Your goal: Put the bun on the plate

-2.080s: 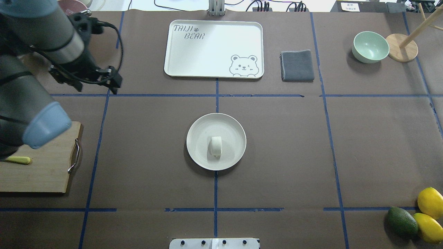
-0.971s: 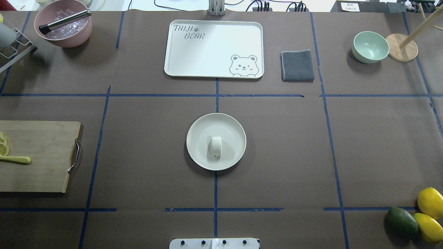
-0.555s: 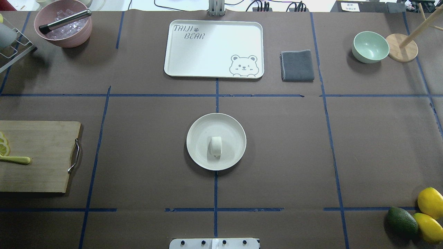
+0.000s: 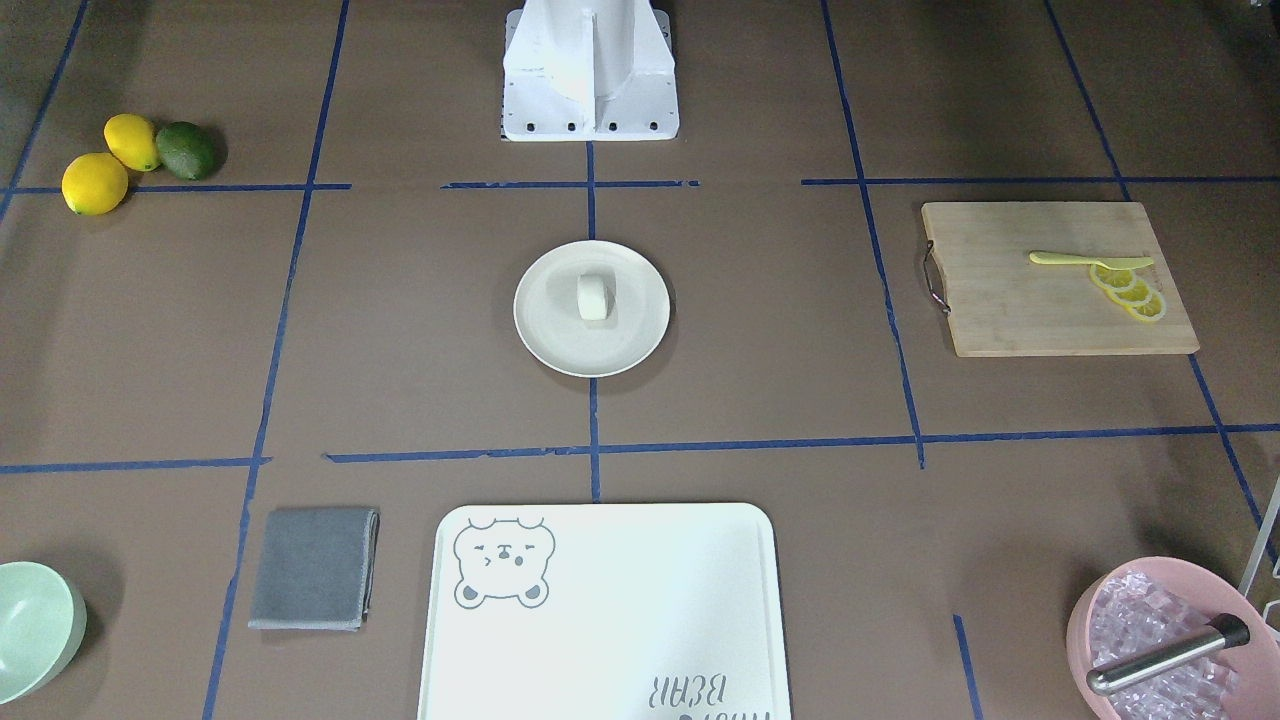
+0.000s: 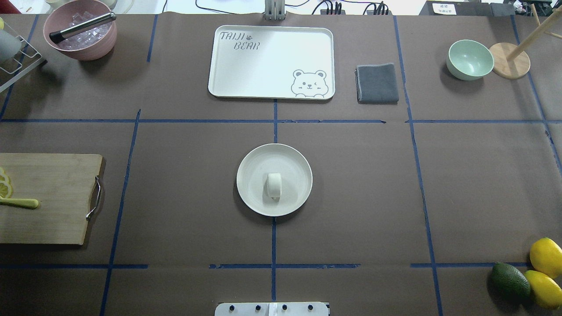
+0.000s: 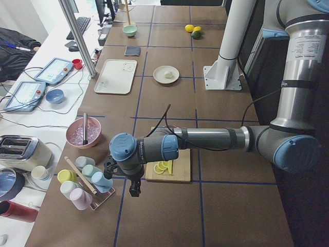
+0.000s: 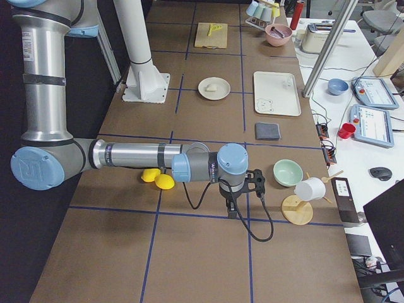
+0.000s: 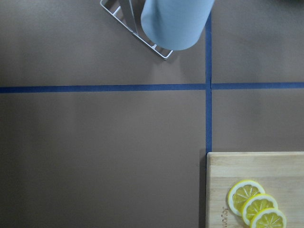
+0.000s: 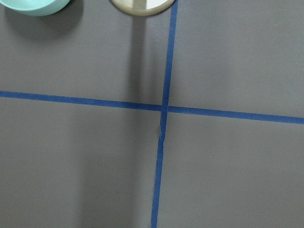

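Note:
The small white bun [image 5: 274, 184] lies near the middle of the round cream plate [image 5: 252, 173] at the table's centre, with nothing touching it. The front-facing view shows the same bun [image 4: 593, 296] on the plate [image 4: 548, 325]. Both arms are pulled far back from it. My left gripper [image 6: 134, 191] hangs over the table's left end, beside the cutting board, seen only in the exterior left view. My right gripper [image 7: 232, 211] hangs over the right end near the mint bowl, seen only in the exterior right view. I cannot tell whether either is open or shut.
A white bear-print board [image 5: 271, 61] and a grey cloth [image 5: 376, 83] lie at the back. A mint bowl [image 5: 469, 59], a pink ice bowl [image 5: 81, 30], a cutting board [image 5: 48, 197] with lemon slices, and lemons with an avocado [image 5: 509, 281] sit at the sides.
The left arm, which stood over the table's left side two seconds ago, has withdrawn out of the overhead view. The bun and plate have not moved.

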### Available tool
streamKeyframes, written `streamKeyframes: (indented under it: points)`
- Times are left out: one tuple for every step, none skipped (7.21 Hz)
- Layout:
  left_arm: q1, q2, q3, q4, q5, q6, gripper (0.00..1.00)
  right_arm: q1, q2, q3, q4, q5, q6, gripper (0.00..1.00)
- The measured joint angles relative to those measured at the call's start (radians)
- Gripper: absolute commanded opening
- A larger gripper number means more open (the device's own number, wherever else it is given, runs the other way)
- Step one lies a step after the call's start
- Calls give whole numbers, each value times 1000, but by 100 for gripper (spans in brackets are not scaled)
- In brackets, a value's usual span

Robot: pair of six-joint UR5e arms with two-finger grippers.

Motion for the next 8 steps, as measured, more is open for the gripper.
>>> streamKeyframes:
  points:
    - [0,-1,-4,-1,0,-8,100,0,0,0,0,0,0,100]
    - [1,-1,-3,-11,1,-11,100,0,0,0,0,0,0,100]
    - [3,-1,2,-29,1,-16,100,0,-1,0,0,0,-1,100]
    - [5,-1,6,-41,1,-24,100,0,-2,0,0,0,-1,100]
    - [8,-1,8,-45,2,-29,100,0,-3,-1,0,-1,-2,100]
    - [12,-1,9,-47,3,-31,100,0,-3,-1,0,-1,-2,100]
    - [15,-1,10,-48,4,-32,100,0,-3,-1,0,-1,-2,100]
    - [16,-1,10,-48,4,-32,100,0,-3,-1,0,-1,-2,100]
